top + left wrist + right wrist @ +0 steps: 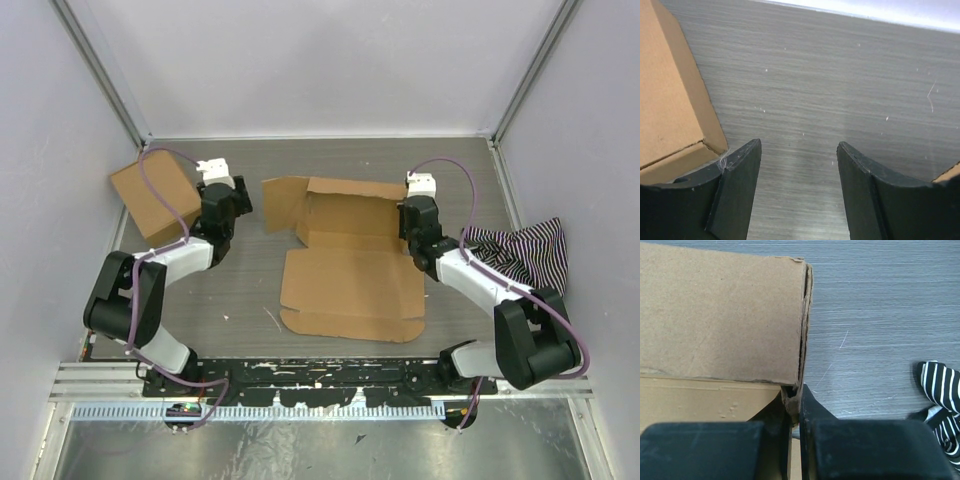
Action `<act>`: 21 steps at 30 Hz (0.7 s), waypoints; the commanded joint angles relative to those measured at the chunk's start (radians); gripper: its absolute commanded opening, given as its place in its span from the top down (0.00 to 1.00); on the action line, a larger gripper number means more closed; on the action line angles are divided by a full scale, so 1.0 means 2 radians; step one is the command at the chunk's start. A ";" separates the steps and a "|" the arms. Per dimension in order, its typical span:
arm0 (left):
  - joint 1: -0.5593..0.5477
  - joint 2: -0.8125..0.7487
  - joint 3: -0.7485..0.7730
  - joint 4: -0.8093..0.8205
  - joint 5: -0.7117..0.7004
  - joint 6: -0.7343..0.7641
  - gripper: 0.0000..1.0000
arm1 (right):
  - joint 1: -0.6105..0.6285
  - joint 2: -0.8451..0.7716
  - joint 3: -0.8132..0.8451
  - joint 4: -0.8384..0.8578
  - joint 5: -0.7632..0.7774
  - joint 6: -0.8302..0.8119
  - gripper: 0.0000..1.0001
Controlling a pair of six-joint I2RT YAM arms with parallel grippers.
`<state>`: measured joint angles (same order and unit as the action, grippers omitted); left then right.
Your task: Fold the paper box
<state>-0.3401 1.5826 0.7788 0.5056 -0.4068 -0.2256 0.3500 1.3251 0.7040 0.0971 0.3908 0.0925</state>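
Observation:
The paper box (350,270) is a brown die-cut cardboard mailer lying partly folded in the middle of the table, its lid panel flat toward me and its back and right walls raised. My right gripper (413,225) is shut on the box's right side wall; in the right wrist view the doubled cardboard wall (799,390) is pinched between the fingers (812,410). My left gripper (232,200) is open and empty over bare table left of the box; its fingers (742,170) straddle the grey surface, apart from the box.
A squarish brown carton (152,200) stands at the back left, right beside my left gripper, and shows in the left wrist view (670,105). A striped black-and-white cloth (525,250) lies at the right edge. Grey walls enclose the table on three sides.

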 commanded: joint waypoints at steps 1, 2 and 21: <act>0.015 0.014 -0.013 0.086 0.047 -0.027 0.31 | -0.004 0.005 0.006 0.007 -0.023 -0.019 0.99; 0.015 0.021 -0.013 0.096 0.058 -0.026 0.31 | -0.005 0.006 0.006 0.008 -0.028 -0.018 0.99; 0.015 0.041 -0.117 0.299 0.282 -0.130 0.36 | -0.022 0.012 0.020 0.000 -0.065 -0.010 0.99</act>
<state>-0.3096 1.7023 0.5667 0.9676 0.0288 -0.4110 0.3092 1.3380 0.7143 0.1120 0.2913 0.0841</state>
